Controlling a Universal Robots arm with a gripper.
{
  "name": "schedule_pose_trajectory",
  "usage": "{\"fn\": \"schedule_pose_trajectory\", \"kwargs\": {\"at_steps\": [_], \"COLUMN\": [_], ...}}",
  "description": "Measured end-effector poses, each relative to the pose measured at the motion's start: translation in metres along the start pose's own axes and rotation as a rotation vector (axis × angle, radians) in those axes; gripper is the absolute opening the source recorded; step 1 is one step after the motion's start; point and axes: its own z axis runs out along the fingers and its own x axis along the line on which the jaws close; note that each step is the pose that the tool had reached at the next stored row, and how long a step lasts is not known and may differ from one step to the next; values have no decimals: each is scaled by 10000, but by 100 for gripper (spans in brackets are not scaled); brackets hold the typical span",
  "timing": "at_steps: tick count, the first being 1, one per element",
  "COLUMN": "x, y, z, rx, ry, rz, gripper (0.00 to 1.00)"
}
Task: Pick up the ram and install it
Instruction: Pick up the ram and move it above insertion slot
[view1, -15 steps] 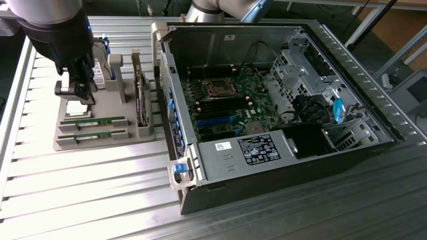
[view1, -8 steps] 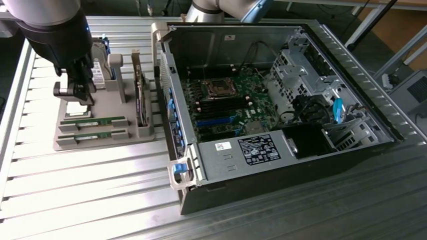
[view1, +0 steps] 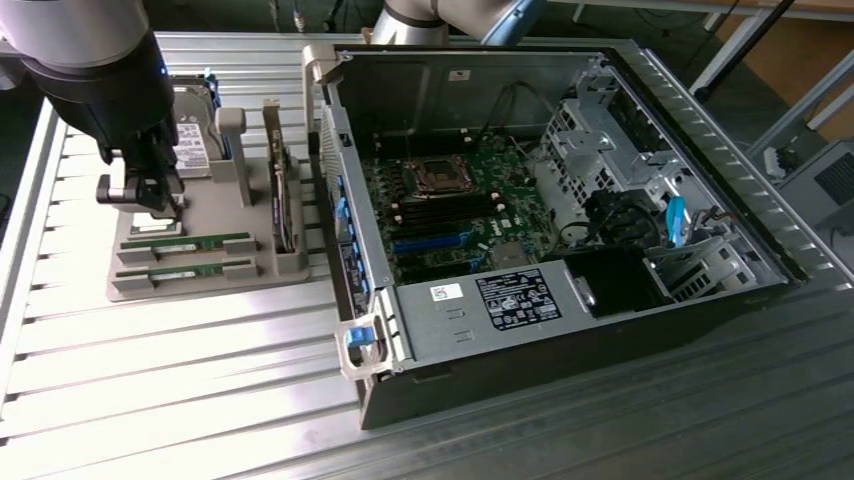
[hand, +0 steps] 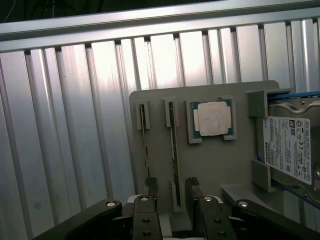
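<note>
Plainly, the gripper (view1: 144, 200) hung open and empty in the upper left of the exterior view, over a grey tray (view1: 200, 285) that sat on the ribbed metal table (view1: 160, 380) just beside the open computer case (view1: 561, 300). Two green sticks lay side by side in slots of the tray: the ram (view1: 187, 243) was the one nearer the hard drive (view1: 194, 135), and a second stick (view1: 187, 270) lay just beside it toward the frame's lower edge. Through the wrist view the ram (hand: 173, 145) showed edge-on, lined up between the two dark fingers (hand: 150, 187), while the second stick (hand: 143, 135) ran just outside one of them. A square silver chip (hand: 212, 120) sat in the tray between the ram and the hard drive (hand: 287, 150).
</note>
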Motion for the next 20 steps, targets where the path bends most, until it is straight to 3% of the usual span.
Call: {"fn": "schedule_pose_trajectory", "kwargs": {"at_steps": [20], "x": [17], "y": [39], "z": [93], "rx": [-2], "ry": [-15], "rz": [0], "gripper": [35]}}
